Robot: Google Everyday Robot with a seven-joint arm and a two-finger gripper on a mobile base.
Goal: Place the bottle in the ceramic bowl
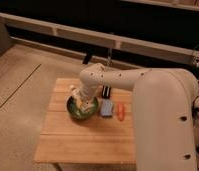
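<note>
The dark-green ceramic bowl (73, 110) sits on the left half of the wooden table (83, 140). My gripper (83, 102) reaches down from the white arm (113, 80) into the bowl. A whitish-cream shape, the bottle (86, 105), shows at the gripper's tip over the bowl's lighter green inside. I cannot tell whether the bottle rests on the bowl or hangs just above it.
A blue flat item (107, 108) lies right of the bowl, with an orange carrot-like piece (121, 111) beside it and a dark item (107, 91) behind. My white body (168, 125) fills the right side. Bare floor (18, 95) lies to the left.
</note>
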